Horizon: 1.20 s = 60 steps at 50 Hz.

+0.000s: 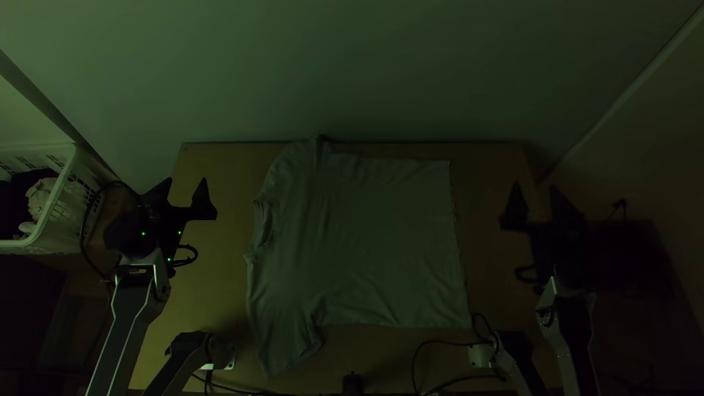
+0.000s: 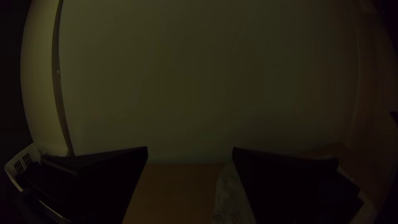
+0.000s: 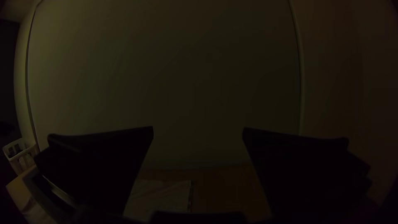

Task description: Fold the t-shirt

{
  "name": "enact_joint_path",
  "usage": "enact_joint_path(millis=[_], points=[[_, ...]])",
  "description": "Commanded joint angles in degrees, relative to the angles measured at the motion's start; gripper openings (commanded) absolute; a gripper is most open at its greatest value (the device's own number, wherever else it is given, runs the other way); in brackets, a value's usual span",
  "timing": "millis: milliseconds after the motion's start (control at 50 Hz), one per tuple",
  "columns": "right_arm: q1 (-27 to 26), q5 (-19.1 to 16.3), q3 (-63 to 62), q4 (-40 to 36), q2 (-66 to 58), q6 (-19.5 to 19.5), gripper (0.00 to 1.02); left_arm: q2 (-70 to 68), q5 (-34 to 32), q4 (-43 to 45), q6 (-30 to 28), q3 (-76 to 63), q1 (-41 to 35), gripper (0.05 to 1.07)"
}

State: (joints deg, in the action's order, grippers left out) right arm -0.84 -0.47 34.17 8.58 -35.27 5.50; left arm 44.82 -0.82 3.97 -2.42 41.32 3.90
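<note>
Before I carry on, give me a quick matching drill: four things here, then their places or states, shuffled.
1. T-shirt
2. Left gripper
3. Basket
4. Right gripper

A. Open, off the shirt's hem side
B. White, left of the table
C. Spread out, unfolded
D. Open, off the shirt's collar side

Pairs: 1-C, 2-D, 3-B, 4-A

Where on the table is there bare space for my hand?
Bare table shows between the t-shirt and right gripper, and between the shirt's collar and left gripper. The near edge is crowded with cables and machine parts.
</note>
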Motion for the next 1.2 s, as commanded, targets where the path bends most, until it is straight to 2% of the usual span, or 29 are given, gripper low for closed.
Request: enact_joint_path(millis=[0,440,700,940,1180], points=[[0.67,0.21,5.29,2.06,-5.08,-0.58,0.99,5.63,-0.15,0.08,0.13,6.58,-1.26,1.03],[4.62,0.12,24.71,-4.54,-26.43,-0.40,0.99,29.45,-0.24,-9.33,0.75,30.57,-7.15,1.03],[6.47,0.03,33.59,-12.18,-36.45,-0.31,0.99,42.28,-0.24,-16.10,2.50,44.02,-8.74,1.03],[6.73,0.03,37.37,-12.53,-43.48,1.36,0.99,54.94,-0.15,-26.55,2.50,58.00,-9.53,1.03],[6.82,-0.06,41.41,-12.97,-52.54,4.00,0.99,65.49,-0.24,-29.02,3.03,67.14,-9.61,1.03]])
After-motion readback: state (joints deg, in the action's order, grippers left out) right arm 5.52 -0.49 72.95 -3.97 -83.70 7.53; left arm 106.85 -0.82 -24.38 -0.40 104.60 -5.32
